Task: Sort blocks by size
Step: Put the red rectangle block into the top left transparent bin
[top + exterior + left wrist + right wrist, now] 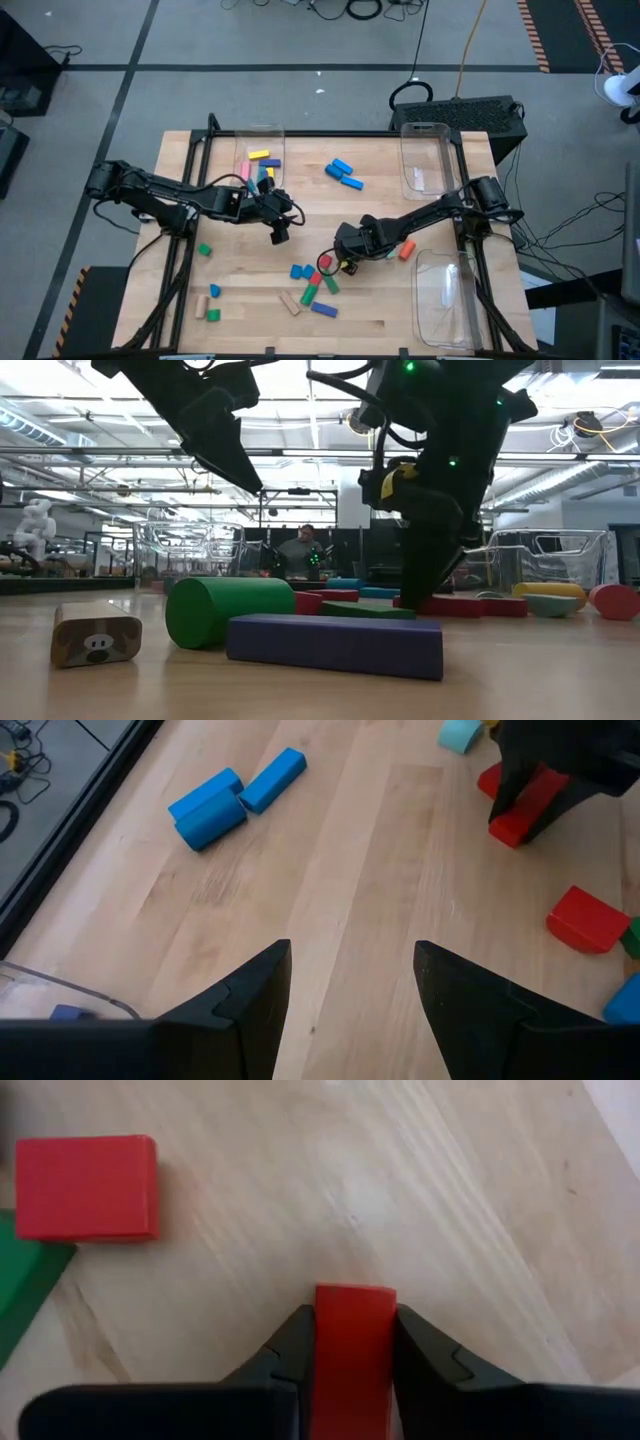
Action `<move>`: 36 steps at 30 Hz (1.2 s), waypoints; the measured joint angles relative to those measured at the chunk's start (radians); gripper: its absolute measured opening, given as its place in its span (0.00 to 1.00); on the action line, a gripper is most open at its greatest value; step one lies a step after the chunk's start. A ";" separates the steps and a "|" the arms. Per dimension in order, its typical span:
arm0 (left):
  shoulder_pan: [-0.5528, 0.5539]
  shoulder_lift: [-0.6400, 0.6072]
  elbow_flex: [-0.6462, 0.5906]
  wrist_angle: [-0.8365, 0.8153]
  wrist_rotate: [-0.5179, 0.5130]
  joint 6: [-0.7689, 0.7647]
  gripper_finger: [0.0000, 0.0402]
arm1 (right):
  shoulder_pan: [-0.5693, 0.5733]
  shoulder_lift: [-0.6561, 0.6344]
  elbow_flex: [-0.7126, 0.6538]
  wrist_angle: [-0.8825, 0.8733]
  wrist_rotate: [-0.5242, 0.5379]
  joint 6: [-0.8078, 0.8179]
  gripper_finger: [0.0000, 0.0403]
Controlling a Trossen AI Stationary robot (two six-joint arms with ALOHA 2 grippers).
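A red bar block (354, 1342) lies on the table's middle, and my right gripper (346, 263) is shut on it. Just toward the near edge lies a cluster of blocks: a red cube (86, 1188), a green block (22, 1295), a green cylinder (228, 610), a dark blue bar (335, 643) and a plain wood block (96, 634). Three blue blocks (212, 808) lie toward the far edge. My left gripper (350, 990) hangs open above bare wood, left of the right gripper, with nothing between its fingers. My right gripper pinches the red bar's two long sides (352, 1305) between its two fingers (292, 1342). The fingers come steeply from above and lie across the bar. The bar rests on the table (510, 828); the gripper body hides part of it.
A clear bin (258, 160) with yellow, pink and blue blocks stands at the far left. Two more clear bins (424, 155) (446, 295) stand along the right side. An orange block (406, 250) lies right of the gripper; green and blue blocks (204, 249) are scattered near left.
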 joint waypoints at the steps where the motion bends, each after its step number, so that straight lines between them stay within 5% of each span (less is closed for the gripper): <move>1: 0.000 0.000 0.000 0.001 0.000 -0.008 0.53 | 0.000 -0.007 -0.001 0.004 0.005 -0.017 0.19; 8: 0.010 0.000 0.000 0.018 0.000 -0.278 0.53 | 0.002 -0.031 0.000 0.089 0.169 -0.185 0.19; 14: 0.009 0.000 0.000 0.086 0.028 -0.338 0.53 | 0.010 -0.032 0.000 0.171 0.385 -0.349 0.19; 28: 0.009 0.000 0.000 0.075 0.006 -0.175 0.53 | 0.020 -0.070 0.000 0.362 0.704 -0.426 0.19; 36: 0.006 0.001 0.000 0.070 -0.074 -0.060 0.53 | -0.008 -0.140 0.000 0.465 0.697 -0.475 0.19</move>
